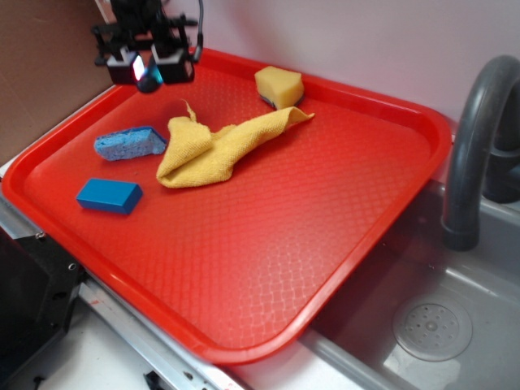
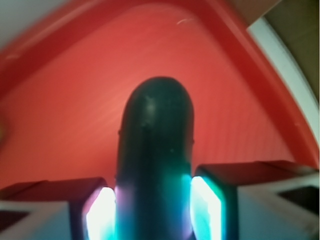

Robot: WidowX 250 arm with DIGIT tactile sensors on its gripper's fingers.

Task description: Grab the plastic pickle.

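Sink basin (image 1: 455, 325) and grey faucet (image 1: 475, 154) fill the right side of the exterior view, and a red tray (image 1: 268, 268) lies across the counter edge beside them. On the tray, a yellow cloth (image 1: 215, 146) sits crumpled near the middle of the far half, with a yellow sponge (image 1: 279, 86) behind it, a blue sponge (image 1: 130, 143) touching its left edge, and a blue block (image 1: 110, 196) nearer the front-left rim. None of these is the target.

At the tray's far-left corner hangs the gripper (image 1: 146, 73), raised above the tray surface. The wrist view shows the plastic pickle (image 2: 155, 150) standing between the two glowing pads (image 2: 205, 205), its rounded dark end pointing away from the camera toward the tray corner. The jaws are pinched on the pickle's lower part, with both pads pressed against its sides.

The grab looks essentially made, so the step in hand is keeping it. The pickle is smooth and glossy and held near one end, so it could pivot or slide out. Holding firm, even pressure and lifting straight and slowly, without swinging, seems the safest course; the tray rim is close and best avoided.
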